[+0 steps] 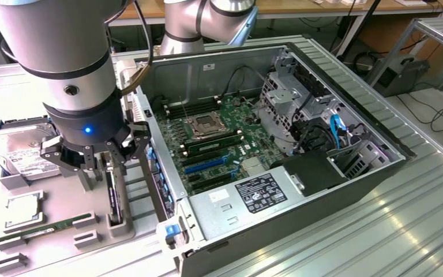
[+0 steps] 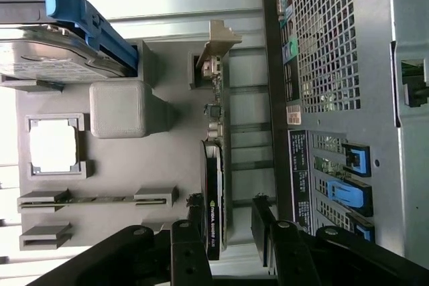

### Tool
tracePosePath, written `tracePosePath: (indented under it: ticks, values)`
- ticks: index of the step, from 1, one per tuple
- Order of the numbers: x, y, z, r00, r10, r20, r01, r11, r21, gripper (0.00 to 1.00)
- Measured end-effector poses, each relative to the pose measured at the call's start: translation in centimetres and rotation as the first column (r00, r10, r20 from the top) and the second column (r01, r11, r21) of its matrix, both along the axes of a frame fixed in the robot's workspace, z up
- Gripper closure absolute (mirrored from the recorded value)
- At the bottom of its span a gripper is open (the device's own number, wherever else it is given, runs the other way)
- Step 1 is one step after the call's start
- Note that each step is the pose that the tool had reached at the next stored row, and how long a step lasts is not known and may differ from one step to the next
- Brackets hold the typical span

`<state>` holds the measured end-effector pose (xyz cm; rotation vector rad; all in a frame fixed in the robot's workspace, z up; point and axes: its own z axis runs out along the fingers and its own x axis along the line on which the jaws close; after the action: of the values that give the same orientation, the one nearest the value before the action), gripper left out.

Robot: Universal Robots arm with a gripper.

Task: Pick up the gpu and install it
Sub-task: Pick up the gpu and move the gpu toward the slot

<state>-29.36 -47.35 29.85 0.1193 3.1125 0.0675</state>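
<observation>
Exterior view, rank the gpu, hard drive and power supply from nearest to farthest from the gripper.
1. gpu, on edge right below the gripper.
2. Hard drive, on the exterior view's left.
3. Power supply, in the case, on the exterior view's right.

The gpu (image 2: pixel 213 199) is black with a silver bracket (image 2: pixel 218 41); the motherboard (image 1: pixel 221 147) is green with blue slots (image 1: pixel 206 165); the holder tray (image 2: pixel 120 165) is grey.

The gpu (image 1: pixel 113 199) (image 2: pixel 213 195) — a thin, flat card with a black, pale-lettered face and a silver bracket at one end — stands on its long edge in the grey holder (image 2: pixel 134 165), just beside the open computer case (image 1: pixel 345 190), not yet installed.
</observation>
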Motion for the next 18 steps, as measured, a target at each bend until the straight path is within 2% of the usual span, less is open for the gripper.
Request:
tracePosePath:
  ticks: [18]
  values:
    - [0.0,0.02,-0.48,1.0,0.0,0.0001,0.0,1.0,0.0,0.58]
